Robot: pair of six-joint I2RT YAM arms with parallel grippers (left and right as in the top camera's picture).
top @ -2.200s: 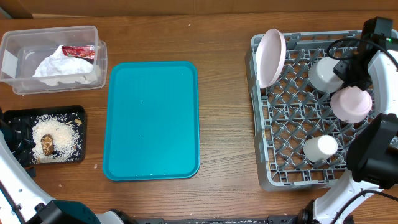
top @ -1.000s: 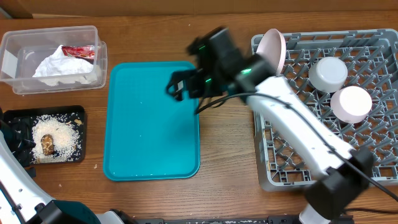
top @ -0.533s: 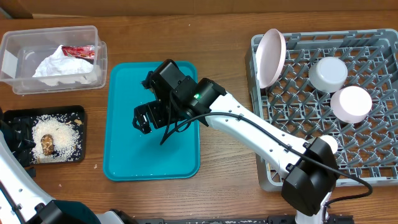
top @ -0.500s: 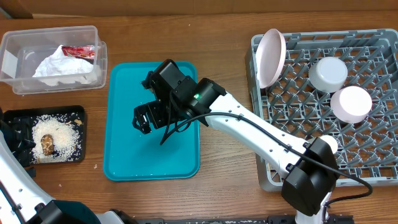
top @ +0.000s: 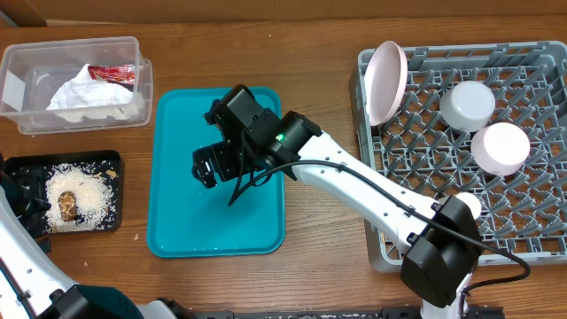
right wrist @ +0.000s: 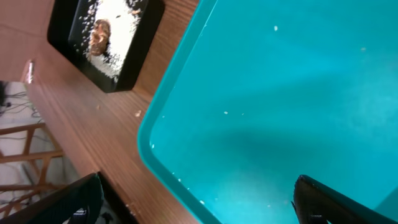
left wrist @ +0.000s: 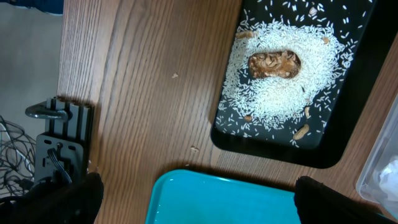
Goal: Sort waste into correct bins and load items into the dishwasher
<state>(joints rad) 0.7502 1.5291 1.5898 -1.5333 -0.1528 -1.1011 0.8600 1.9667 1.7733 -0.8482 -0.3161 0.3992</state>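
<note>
Right pincer (top: 205, 167) is seen over the large teal rectangular plastic serving tray (top: 182, 226), jaws apart, nothing held. In the right wrist view, only a few white specks are seen on the teal tray's surface under the right pincer (right wrist: 199, 211).

Left pincer (left wrist: 196, 208) is seen with jaws apart and empty, above the wooden desk (left wrist: 143, 81), near the teal tray's corner and the shallow black rectangular plastic tray (left wrist: 280, 149).

Loose white rice-like scraps (top: 87, 188) and a brown lump (top: 67, 206) are held in the black tray, at the desk's near left. A crumpled white paper napkin (top: 84, 96) and a small red foil wrapper (top: 113, 73) are seen inside the clear plastic rectangular tub (top: 25, 60), at far left.

The large square grey plastic dish rack (top: 416, 195) is placed at right. A large round pale pink plate (top: 386, 81) is stood on edge at its far left corner. A greyish bowl (top: 467, 105) and a small round pale pink bowl (top: 500, 147) are set further right in the rack.
</note>
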